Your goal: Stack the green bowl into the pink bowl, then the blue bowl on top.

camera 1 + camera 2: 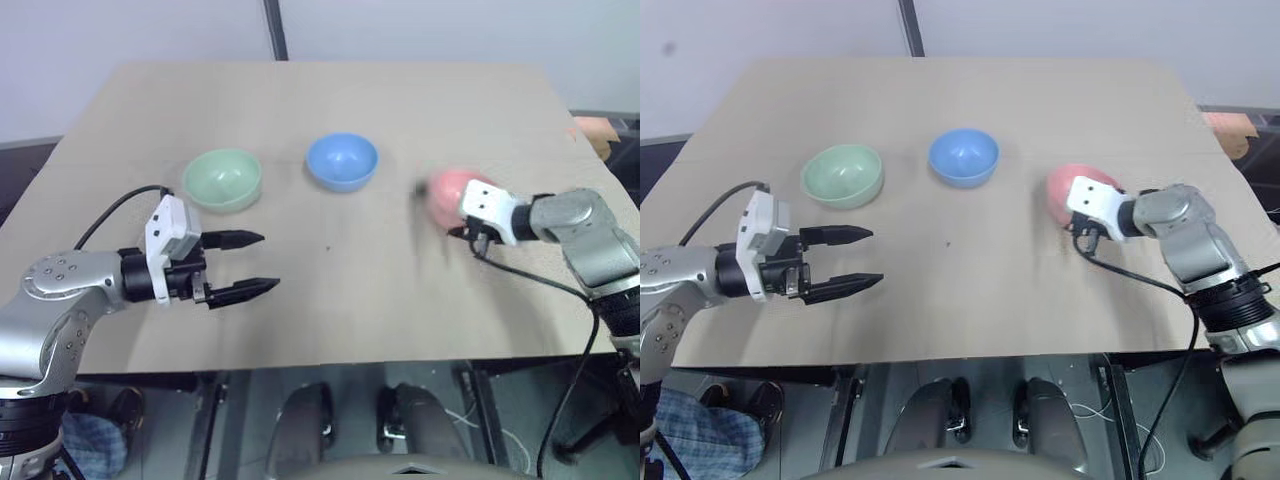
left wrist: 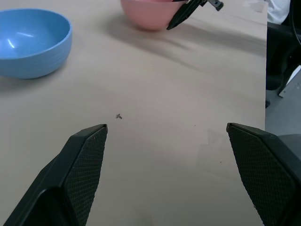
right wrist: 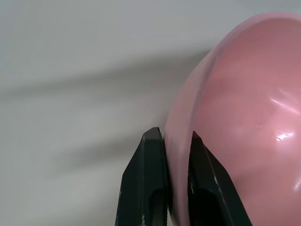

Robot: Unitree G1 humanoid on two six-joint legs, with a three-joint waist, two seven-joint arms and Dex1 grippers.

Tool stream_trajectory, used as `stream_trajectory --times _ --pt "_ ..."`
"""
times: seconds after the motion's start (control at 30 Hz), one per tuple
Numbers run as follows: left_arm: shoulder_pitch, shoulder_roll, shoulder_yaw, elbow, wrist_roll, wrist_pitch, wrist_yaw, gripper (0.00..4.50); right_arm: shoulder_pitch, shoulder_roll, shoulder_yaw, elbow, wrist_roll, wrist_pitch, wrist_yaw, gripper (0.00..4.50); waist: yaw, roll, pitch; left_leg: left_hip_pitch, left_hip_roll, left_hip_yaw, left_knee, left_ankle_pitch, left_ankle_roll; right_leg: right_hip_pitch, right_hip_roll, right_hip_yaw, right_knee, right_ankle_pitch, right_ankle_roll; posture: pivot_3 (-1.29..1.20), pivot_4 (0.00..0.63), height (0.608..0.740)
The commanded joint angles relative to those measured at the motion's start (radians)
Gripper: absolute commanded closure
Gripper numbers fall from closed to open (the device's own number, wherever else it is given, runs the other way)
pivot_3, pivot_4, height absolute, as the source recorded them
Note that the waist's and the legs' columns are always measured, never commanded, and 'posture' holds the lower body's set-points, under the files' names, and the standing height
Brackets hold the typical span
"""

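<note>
The pink bowl (image 1: pixel 1072 190) was held by its rim in the right gripper (image 3: pixel 176 141), one finger outside the wall and one inside, the jaws pinched tight on the thin edge. The bowl was seen tilted, near the right side of the table (image 1: pixel 970 300), with bare tabletop between it and the right edge.

The blue bowl (image 1: pixel 963 157) was set upright toward the far middle of the table, and the green bowl (image 1: pixel 843 176) upright just to its left; a gap of bare surface was left between the two, and neither was touched. Both were kept well back from the far and left edges.

The left gripper (image 1: pixel 840 260) was held over the near left part of the table with its fingers (image 2: pixel 87 155) spread wide and nothing between them, pointed across toward the middle. A broad stretch of open tabletop was left in front of it, between the near edge and the row of bowls, marked by one small speck (image 2: pixel 119 116).
</note>
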Motion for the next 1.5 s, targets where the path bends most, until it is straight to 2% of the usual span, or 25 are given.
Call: stream_trajectory --times 0.03,0.3,0.47,0.7,0.73,0.97,1.13,1.27,1.37,1.5 --pt "-0.004 0.016 0.007 0.006 0.010 -0.024 -0.015 0.22 0.007 0.041 0.041 -0.201 0.007 0.068 0.005 4.46 0.002 0.000 0.000 0.000 0.000 0.000 0.000 0.000 0.000 0.000 0.000 0.000 0.000 0.000 0.000 0.00 0.150 0.740" --pt "-0.016 0.003 -0.019 0.020 0.022 -0.039 -0.009 0.22 0.021 0.196 0.252 -0.345 -0.106 0.177 -0.070 4.46 0.006 0.000 0.000 0.000 -0.001 0.000 0.000 0.000 0.000 0.000 -0.001 -0.001 0.000 0.000 0.000 0.00 0.150 0.740" --pt "-0.010 -0.007 -0.029 0.019 0.033 -0.047 -0.002 0.22 0.022 0.233 0.290 -0.374 -0.132 0.226 -0.097 4.46 0.004 -0.001 0.000 0.000 -0.001 0.000 0.000 0.000 0.000 0.000 -0.001 -0.001 0.000 0.000 0.000 0.00 0.150 0.740" --pt "-0.013 -0.009 -0.032 0.022 0.034 -0.046 -0.004 0.22 -0.011 0.219 0.249 -0.358 -0.146 0.253 -0.109 1.63 0.004 -0.001 0.000 0.000 -0.001 0.000 0.000 0.000 0.000 0.000 0.000 -0.001 0.000 0.000 0.000 0.00 0.150 0.740" --pt "-0.016 -0.009 -0.033 0.024 0.034 -0.046 -0.005 0.22 -0.022 0.216 0.230 -0.367 -0.133 0.284 -0.102 1.21 0.004 -0.001 0.000 0.000 -0.001 0.000 0.000 0.000 0.000 0.000 0.000 -0.001 0.000 0.000 0.000 0.00 0.150 0.740" --pt "-0.022 -0.005 -0.030 0.037 0.037 -0.052 -0.008 0.22 -0.054 0.194 -0.040 -0.540 0.134 0.600 -0.009 1.21 0.006 -0.001 0.000 -0.001 -0.001 -0.001 0.000 0.000 0.000 0.000 0.000 -0.001 0.000 0.000 0.000 0.00 0.150 0.740" --pt "-0.030 0.000 -0.029 0.052 0.048 -0.040 0.017 0.22 -0.030 0.203 -0.294 -0.587 0.336 0.774 -0.005 1.21 0.006 -0.001 0.000 -0.001 -0.001 -0.001 0.000 0.000 0.000 0.000 -0.001 -0.001 0.000 0.000 -0.001 0.00 0.150 0.740" --pt "-0.048 0.001 -0.034 0.068 0.057 -0.021 0.042 0.22 0.029 0.209 -0.488 -0.576 0.437 0.753 -0.040 1.21 0.007 -0.001 0.000 -0.001 -0.001 -0.002 0.000 0.000 0.001 0.000 -0.001 -0.001 0.000 0.001 -0.002 0.00 0.150 0.740" --pt "-0.083 0.011 -0.046 0.112 0.095 -0.038 0.058 0.22 0.124 0.190 -0.665 -0.557 0.495 0.646 -0.037 1.21 0.011 -0.001 0.000 -0.001 -0.001 -0.002 0.000 0.000 0.001 0.000 -0.001 -0.001 -0.001 0.000 -0.001 0.00 0.150 0.740" --pt "-0.157 0.009 -0.076 0.194 0.162 -0.074 0.083 0.22 0.254 0.130 -0.793 -0.512 0.524 0.521 -0.027 1.21 0.017 -0.001 0.000 -0.002 -0.001 -0.002 -0.001 0.000 0.001 0.000 -0.001 -0.002 -0.001 0.000 0.000 0.00 0.150 0.740"
